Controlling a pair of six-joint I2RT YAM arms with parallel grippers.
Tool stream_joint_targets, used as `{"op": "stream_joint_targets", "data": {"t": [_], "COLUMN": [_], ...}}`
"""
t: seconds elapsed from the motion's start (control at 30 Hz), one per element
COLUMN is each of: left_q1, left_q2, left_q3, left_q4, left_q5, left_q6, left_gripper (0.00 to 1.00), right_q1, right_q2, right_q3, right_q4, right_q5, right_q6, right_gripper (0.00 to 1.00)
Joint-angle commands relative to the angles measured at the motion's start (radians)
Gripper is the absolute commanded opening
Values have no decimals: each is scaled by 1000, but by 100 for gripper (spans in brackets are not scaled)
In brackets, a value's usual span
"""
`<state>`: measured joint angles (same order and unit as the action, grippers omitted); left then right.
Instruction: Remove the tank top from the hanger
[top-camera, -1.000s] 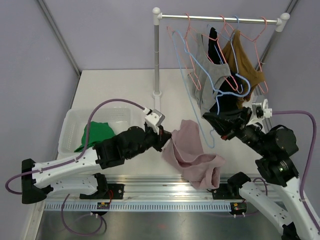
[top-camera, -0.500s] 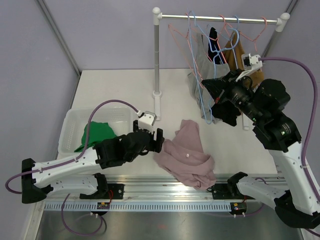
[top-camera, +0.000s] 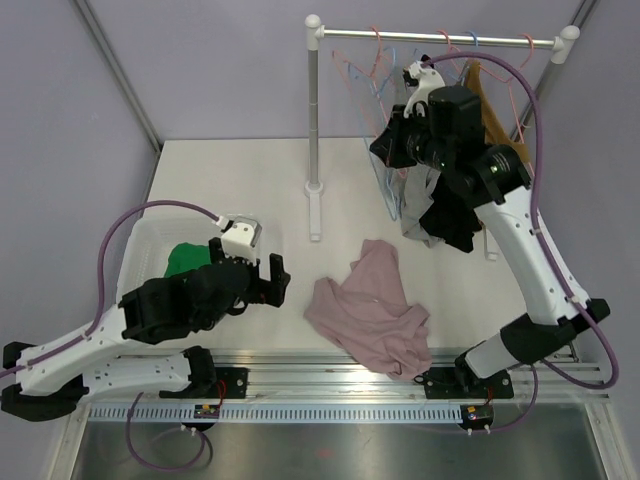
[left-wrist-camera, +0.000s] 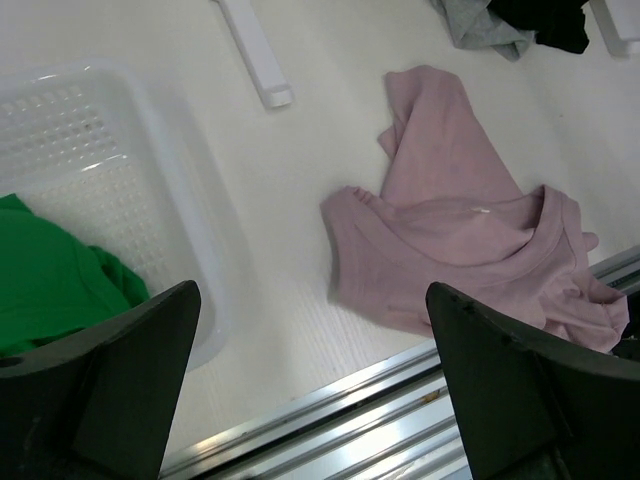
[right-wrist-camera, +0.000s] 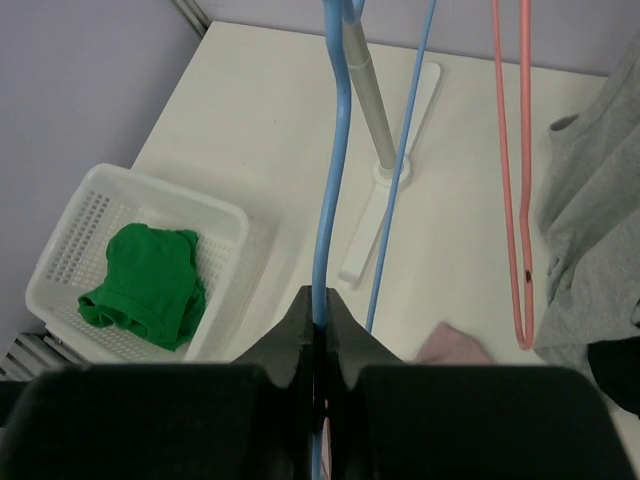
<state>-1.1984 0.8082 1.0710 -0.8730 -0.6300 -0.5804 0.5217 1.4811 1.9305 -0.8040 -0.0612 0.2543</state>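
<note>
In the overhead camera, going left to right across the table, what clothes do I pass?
Green garment in the white basket → pink tank top → gray and black garments hanging on the rack

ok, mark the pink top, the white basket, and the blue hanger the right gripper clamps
pink top (left-wrist-camera: 450, 240): left wrist view, mid fabric.
white basket (right-wrist-camera: 170, 190): right wrist view, rim's upper edge.
blue hanger (right-wrist-camera: 328, 200): right wrist view, straight wire, mid-length.

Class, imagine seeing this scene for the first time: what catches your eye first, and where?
The pink tank top lies crumpled on the table's near side, off any hanger. The right gripper is up at the clothes rack, shut on a blue hanger. A bright green garment sits in the white basket at the left.
</note>
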Motion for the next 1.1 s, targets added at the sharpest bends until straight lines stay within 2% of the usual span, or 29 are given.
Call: {"op": "stream_joint_targets", "data": {"t": [0.0,0.23,0.4,0.5,0.77,0.9,1.0,1.03,1.07], "left_q1": [0,0,0,0,0,0,0,0,0], "left_q2": [-47,-133,-185,-211,-207,-202,-190,-187,-176], "left_q3": [1,-34,-48,-71,-100,-111,-109,-111,-111], "left_q4": [-84,-136,-156,-144,-104,-78,-67,-64,-58], "left_q5": [-23,-28,-27,-22,-11,-13,-13,-10,-8], "left_q6": [-22,-32,-35,-30,-10,2,1,4,5], "left_gripper": [99,99,99,99,99,99,99,99,99], "right_q1": [5,-9,-58,-75,-103,-97,-94,-95,-95], "right_q2": [106,352,525,599,657,585,568,568,570], "right_q3": [193,510,730,803,783,668,665,670,676], "right_q4": [-29,-121,-144,-143,-129,-83,-93,-101,-110], "right_q5": [-3,26,-34,-29,-71,-54,-34,-34,-34], "right_q6": [-29,-40,-32,-33,-38,-46,-50,-55,-56], "right_gripper": [0,0,0,0,0,0,0,4,22]}}
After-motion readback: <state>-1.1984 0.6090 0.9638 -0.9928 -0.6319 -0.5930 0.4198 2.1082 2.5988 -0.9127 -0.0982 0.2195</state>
